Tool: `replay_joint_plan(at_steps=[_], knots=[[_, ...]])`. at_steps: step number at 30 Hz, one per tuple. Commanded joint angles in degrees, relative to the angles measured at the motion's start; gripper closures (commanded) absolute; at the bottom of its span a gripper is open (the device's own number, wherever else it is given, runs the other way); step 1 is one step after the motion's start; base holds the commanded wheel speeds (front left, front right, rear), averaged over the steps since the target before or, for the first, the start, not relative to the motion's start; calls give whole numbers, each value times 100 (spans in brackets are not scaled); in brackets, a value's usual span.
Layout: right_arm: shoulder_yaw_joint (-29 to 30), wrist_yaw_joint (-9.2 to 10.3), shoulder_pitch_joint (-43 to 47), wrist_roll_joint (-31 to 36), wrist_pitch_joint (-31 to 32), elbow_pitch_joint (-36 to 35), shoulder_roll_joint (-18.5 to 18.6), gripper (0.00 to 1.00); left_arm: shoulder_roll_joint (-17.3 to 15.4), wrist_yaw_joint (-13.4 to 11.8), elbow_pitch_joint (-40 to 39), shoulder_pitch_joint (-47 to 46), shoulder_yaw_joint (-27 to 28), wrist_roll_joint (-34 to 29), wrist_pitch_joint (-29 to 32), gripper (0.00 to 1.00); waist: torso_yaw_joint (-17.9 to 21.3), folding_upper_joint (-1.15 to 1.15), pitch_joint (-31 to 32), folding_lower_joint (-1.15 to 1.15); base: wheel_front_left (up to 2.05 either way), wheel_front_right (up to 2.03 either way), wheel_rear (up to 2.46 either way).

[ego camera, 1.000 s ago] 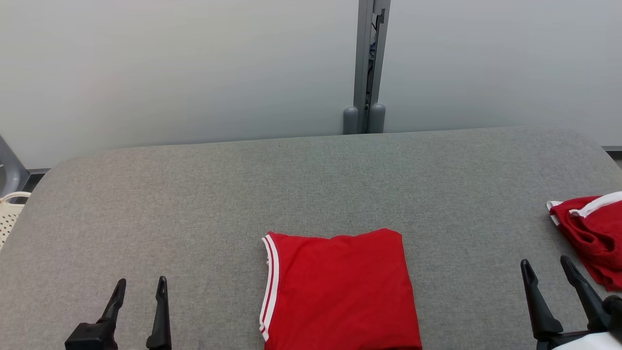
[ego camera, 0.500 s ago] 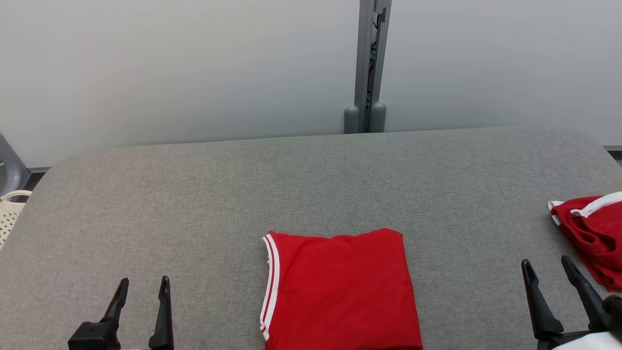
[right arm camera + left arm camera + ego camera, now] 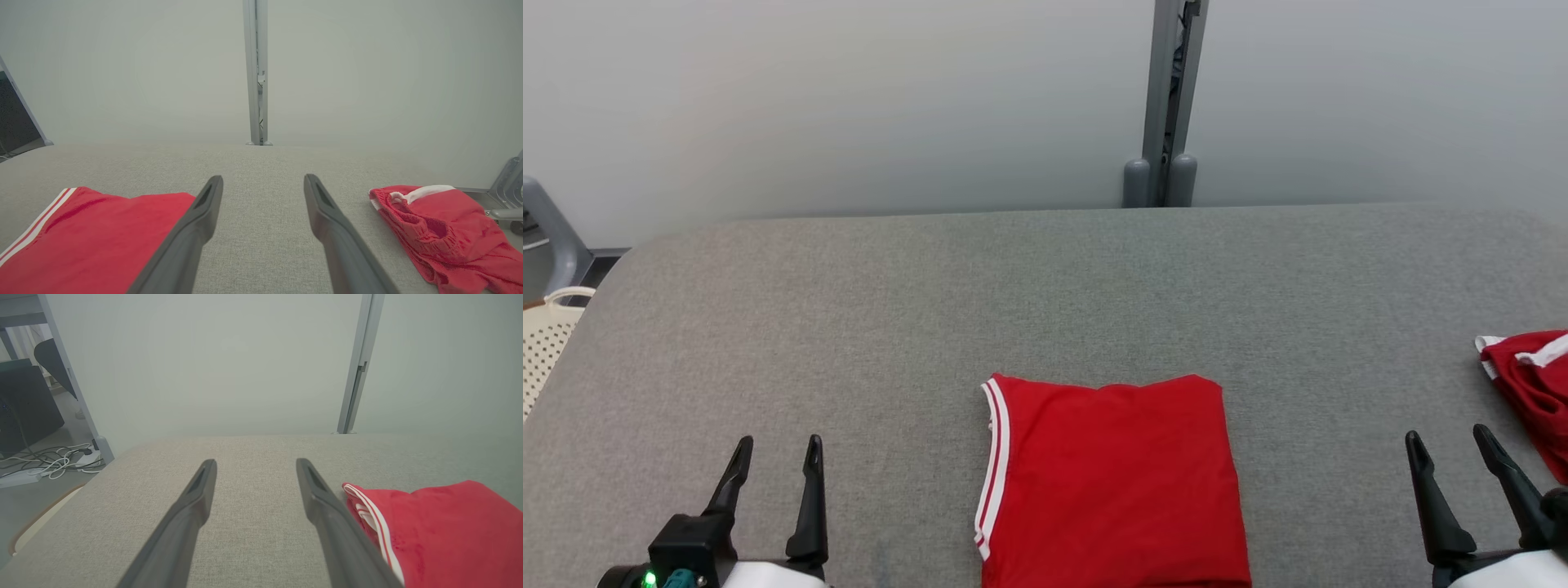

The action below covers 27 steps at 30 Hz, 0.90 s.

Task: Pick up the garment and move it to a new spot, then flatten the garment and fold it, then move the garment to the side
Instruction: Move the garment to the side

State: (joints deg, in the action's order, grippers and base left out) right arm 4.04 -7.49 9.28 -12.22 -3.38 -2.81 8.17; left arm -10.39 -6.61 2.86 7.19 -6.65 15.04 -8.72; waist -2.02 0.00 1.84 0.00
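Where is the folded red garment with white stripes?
The folded red garment lies bottom centre of the head view, between the left pincer and right pincer.

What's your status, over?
Left gripper open, empty. Right gripper open, empty. Folded red garment flat on grey table between them. Crumpled red garment at table's right edge, apart.

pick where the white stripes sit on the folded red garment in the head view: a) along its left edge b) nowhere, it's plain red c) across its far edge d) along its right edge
a, the white stripes run down the left edge of the folded red garment, while its right and far edges are plain red.
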Motion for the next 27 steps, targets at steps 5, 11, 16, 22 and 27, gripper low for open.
replay_joint_plan(at_steps=[5,11,16,22,27], knots=[[-243,-2,-242,-91,131,125,155,0,34,64,-11,-439,-146,-81,-85,0,-317,0,-421,0,0,0,0],[-764,-2,-623,-307,177,650,220,0,130,86,73,-851,-242,-106,-261,0,-566,0,-900,0,0,0,0],[-1209,-2,-945,-614,216,1322,203,0,203,110,151,-1130,-306,-126,-388,0,-705,0,-1202,0,0,0,0],[-1739,-2,-1235,-939,312,2037,229,0,264,158,278,-1349,-382,-135,-495,0,-766,0,-1389,0,0,0,0],[-2204,-3,-1300,-1229,637,2445,271,0,263,172,380,-1428,-397,-130,-541,0,-746,0,-1427,0,0,0,0]])
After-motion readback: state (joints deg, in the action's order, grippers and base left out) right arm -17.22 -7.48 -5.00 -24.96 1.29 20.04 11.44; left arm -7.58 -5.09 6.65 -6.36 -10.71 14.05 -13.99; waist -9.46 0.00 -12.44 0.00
